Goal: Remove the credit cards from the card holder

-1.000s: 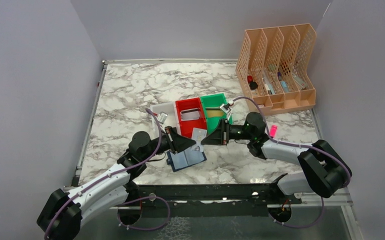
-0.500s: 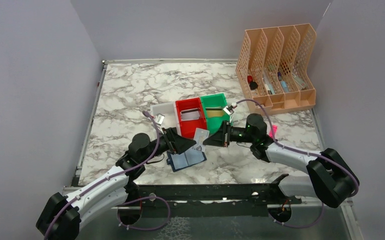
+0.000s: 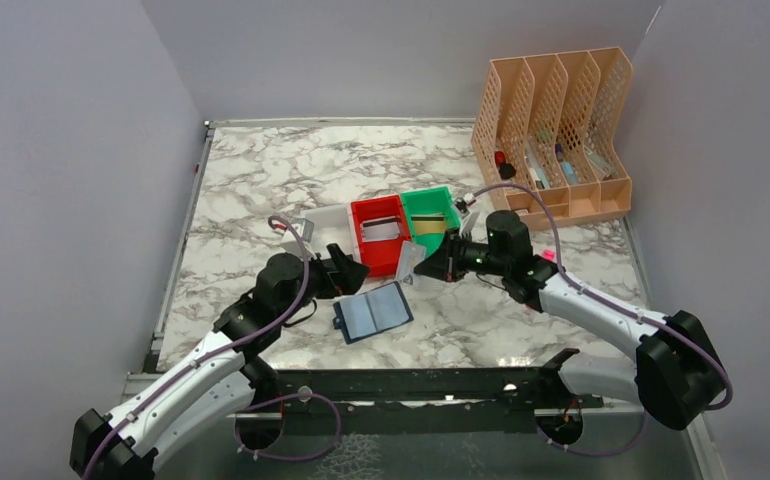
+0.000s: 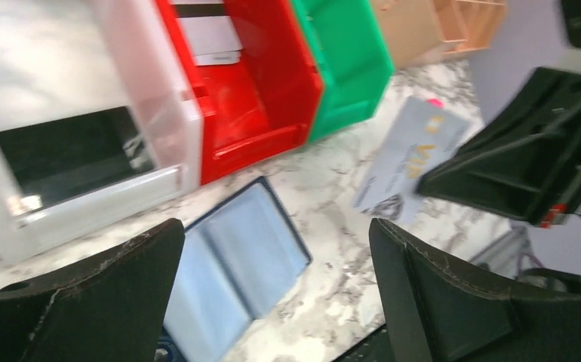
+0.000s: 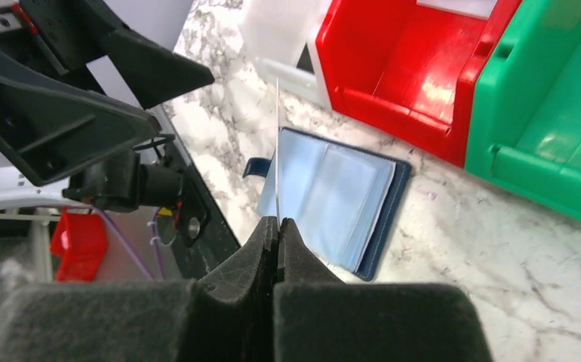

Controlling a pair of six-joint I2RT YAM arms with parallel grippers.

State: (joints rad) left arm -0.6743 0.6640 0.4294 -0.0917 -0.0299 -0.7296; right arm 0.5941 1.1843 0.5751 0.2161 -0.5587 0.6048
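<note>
view from above and from both wrists. the card holder [image 3: 373, 313] lies open and flat on the marble table [image 3: 251, 180], pale-blue sleeves facing up. it sits just near of the red bin [image 3: 379, 258], between the two arms, and neither gripper touches it. its snap tab [image 5: 253, 166] sticks out on the left side.

the right gripper [image 5: 276, 225] is clamped tight on one long edge of a silver-grey card [image 4: 412, 147]. it holds the card in the air, just far of the card holder's far right corner and beside the red bin's near right corner. the right wrist view shows this card edge-on, as a thin line rising from the closed fingertips.

the left gripper [image 3: 351, 272] has its jaws spread wide and holds nothing. it hangs over the table just far-left of the card holder, close to the white bin [image 3: 329, 218]. its fingers [image 4: 84, 302] frame the holder and the bins in the left wrist view.

three bins stand side by side, far of the holder:
- the white bin, on the left, has a black card [image 4: 69, 154] lying in it.
- the red bin, in the middle, has a pale card [image 4: 208, 34] in it.
- the green bin [image 3: 423, 205], on the right, has a tan card [image 3: 427, 227] in it.

a pink stick [image 3: 549, 257] lies on the table behind the right arm. a tan file rack [image 3: 556, 110] stands at the far right corner.
</note>
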